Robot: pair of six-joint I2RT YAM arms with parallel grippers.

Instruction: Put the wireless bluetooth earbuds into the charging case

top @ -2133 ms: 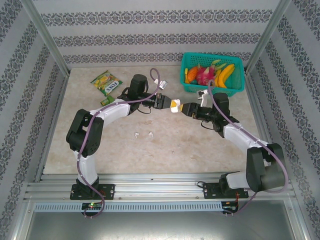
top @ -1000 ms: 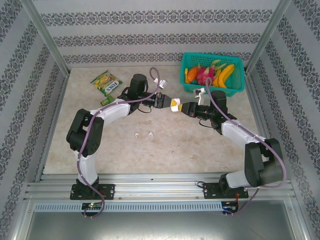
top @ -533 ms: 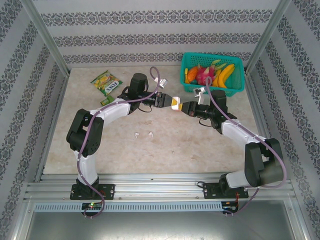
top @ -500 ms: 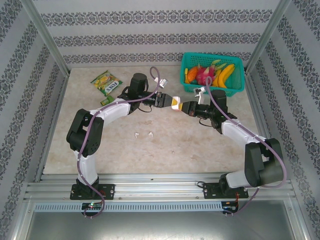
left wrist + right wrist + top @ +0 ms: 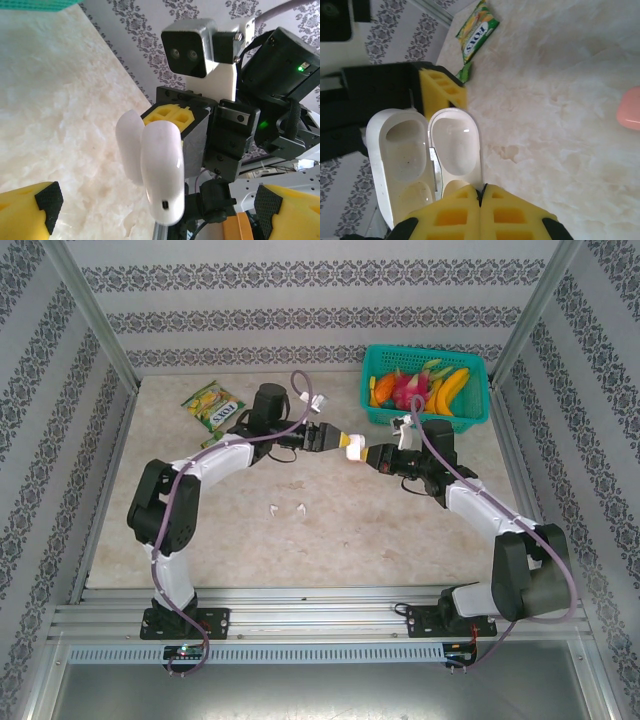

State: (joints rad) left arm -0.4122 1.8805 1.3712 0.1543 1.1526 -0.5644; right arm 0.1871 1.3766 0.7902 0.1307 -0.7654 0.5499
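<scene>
The white charging case [image 5: 346,443] hangs open above the middle of the table. My right gripper [image 5: 361,452] is shut on it. In the right wrist view its yellow fingers [image 5: 520,215] pinch the rim of one half of the case [image 5: 455,145], and both hollows hold nothing. My left gripper [image 5: 325,437] stands open just left of the case. In the left wrist view its fingertips [image 5: 42,200] sit wide on either side of the case [image 5: 160,170] without touching it. Two white earbuds [image 5: 272,509] [image 5: 300,508] lie on the table nearer the arm bases.
A teal basket [image 5: 425,418] of fruit stands at the back right. A yellow-green snack packet [image 5: 212,405] and a small green item [image 5: 210,443] lie at the back left. A coral-pink rounded thing [image 5: 630,107] shows at the right wrist view's edge.
My left gripper has opened, let go of the case and drawn back a little to the left. The right gripper still holds the case.
</scene>
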